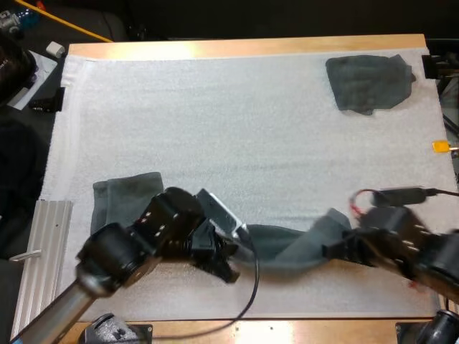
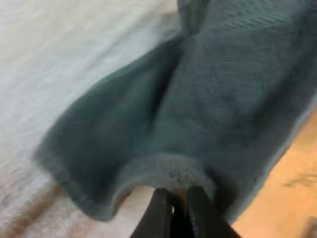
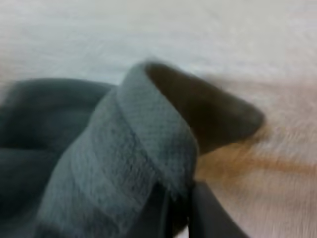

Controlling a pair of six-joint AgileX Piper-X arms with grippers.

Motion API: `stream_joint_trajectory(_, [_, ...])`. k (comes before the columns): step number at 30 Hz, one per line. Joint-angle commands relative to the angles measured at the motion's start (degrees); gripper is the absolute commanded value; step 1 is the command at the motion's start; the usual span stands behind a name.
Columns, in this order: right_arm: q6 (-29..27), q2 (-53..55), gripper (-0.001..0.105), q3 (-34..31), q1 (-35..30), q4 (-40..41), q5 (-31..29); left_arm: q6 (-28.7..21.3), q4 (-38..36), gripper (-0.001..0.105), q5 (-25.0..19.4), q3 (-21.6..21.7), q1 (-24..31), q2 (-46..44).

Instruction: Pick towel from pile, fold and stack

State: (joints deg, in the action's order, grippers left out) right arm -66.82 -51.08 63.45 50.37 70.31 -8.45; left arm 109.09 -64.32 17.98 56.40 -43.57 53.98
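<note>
A dark grey-green towel (image 1: 294, 244) stretches between my two grippers near the mat's front edge. My left gripper (image 1: 240, 247) is shut on its left end; in the left wrist view the fingers (image 2: 158, 215) pinch the towel's hem (image 2: 163, 173). My right gripper (image 1: 337, 247) is shut on its right end, where the fingers (image 3: 210, 213) clamp a folded edge of the towel (image 3: 133, 148). A flat folded towel (image 1: 125, 197) lies at the front left, partly under my left arm. A crumpled towel (image 1: 369, 82) lies at the far right.
The white mat (image 1: 229, 122) covers most of the wooden table (image 1: 215, 46). A ribbed metal rail (image 1: 43, 251) lies off the mat's front left corner. Dark gear sits beyond the table's far left corner.
</note>
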Motion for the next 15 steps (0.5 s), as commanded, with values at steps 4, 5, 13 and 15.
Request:
stream_joint_trajectory(4, [-0.25,-10.02,0.001,-6.11,-5.03,-14.44,-3.62,-2.59,11.78,0.0,2.13,-5.87,9.48,5.57])
stream_joint_trajectory(5, [-0.37,-11.52,0.001,-6.21,-6.48,-16.37,-3.07,-3.03,13.26,0.0,3.74,-6.25,11.05,6.48])
stream_joint_trajectory(13, [-0.58,-22.42,0.001,-6.02,-18.24,-27.78,6.52,-5.29,22.57,0.0,13.11,-6.47,20.49,17.57])
stream_joint_trajectory(15, [-0.41,-24.9,0.001,-5.97,-20.62,-29.91,8.74,-5.27,24.83,0.0,14.06,-6.4,22.0,20.48])
